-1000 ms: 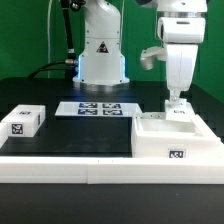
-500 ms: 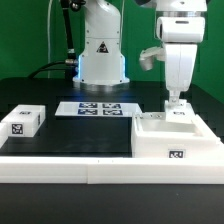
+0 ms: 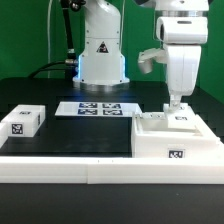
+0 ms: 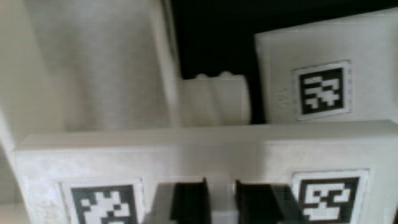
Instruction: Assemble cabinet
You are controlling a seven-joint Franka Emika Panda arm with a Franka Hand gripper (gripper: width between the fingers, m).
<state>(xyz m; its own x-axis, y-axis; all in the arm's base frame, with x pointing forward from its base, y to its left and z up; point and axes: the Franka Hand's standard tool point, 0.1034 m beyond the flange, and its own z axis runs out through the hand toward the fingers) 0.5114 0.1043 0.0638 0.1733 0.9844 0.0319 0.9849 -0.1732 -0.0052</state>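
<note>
The cabinet [image 3: 172,142], a large white hollow box with tags, stands at the exterior view's right on the black mat. My gripper [image 3: 176,104] points straight down at its far wall, by a small tagged inset panel [image 3: 181,116]. In the wrist view the gripper [image 4: 226,200] has its dark fingers [image 4: 187,200] nearly together on the thin grip of a separate white piece, with a tag on each side. Another tagged face [image 4: 324,88] and a notched white piece [image 4: 217,95] lie beyond.
A small white tagged block [image 3: 22,120] lies at the exterior view's left. The marker board [image 3: 98,108] lies in front of the robot base [image 3: 100,60]. A low white frame [image 3: 90,172] runs along the front edge.
The wrist and gripper have shifted slightly toward the exterior camera. The held white piece looks slightly shifted; the fingers stay together on it.
</note>
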